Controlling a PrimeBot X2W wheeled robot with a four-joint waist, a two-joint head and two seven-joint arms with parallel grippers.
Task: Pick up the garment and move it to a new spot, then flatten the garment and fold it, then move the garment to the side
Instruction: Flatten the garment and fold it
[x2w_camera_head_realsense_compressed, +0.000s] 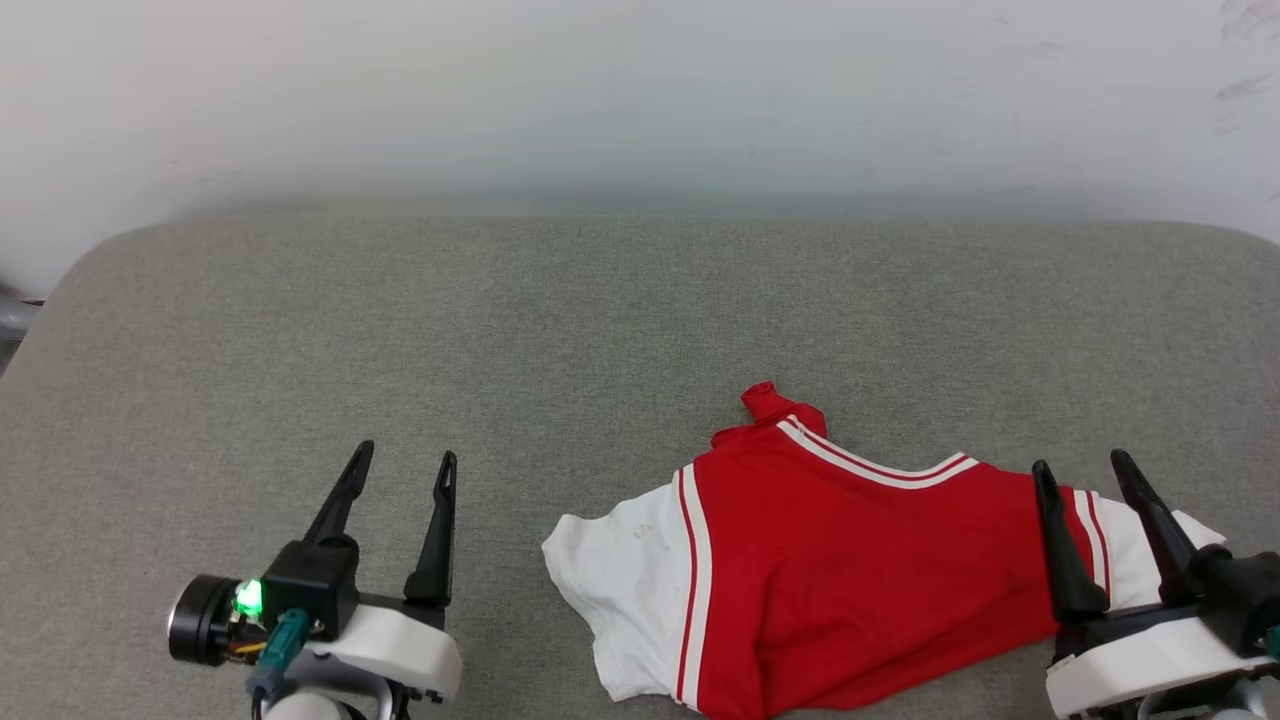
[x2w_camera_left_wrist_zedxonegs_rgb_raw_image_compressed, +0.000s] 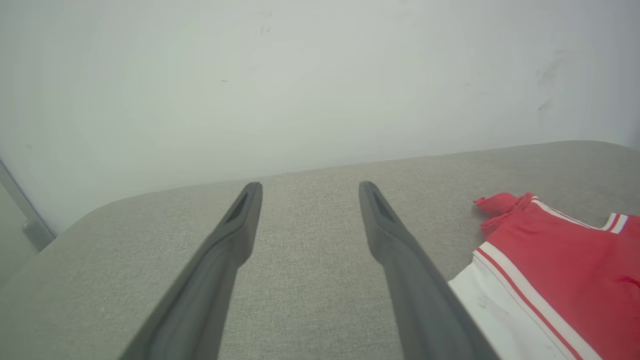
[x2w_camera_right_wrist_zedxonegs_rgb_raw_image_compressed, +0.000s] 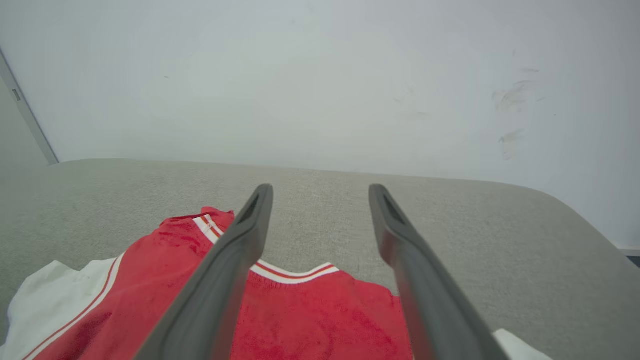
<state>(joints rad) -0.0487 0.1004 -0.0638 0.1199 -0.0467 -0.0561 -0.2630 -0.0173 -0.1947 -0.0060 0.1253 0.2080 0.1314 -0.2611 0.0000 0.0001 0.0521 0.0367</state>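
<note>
The garment lies at about 5 o'clock in the head view, on its plain red side, with the striped collar toward 12 o'clock and a small red bunch of cloth at the collar's left end. One white sleeve spreads toward 9 o'clock. The other lies at 3 o'clock, under the right end effector, whose fingers stand wide apart with nothing between them. I judge it is placed there to work that shoulder. The cloth is skewed and rumpled, so flattening looks like the step ahead.

The left end effector hangs at 8 o'clock, equally wide open and empty, well apart from the near sleeve. Everything rests on a grey fabric-covered counter with rounded corners, against a pale, scuffed wall.
</note>
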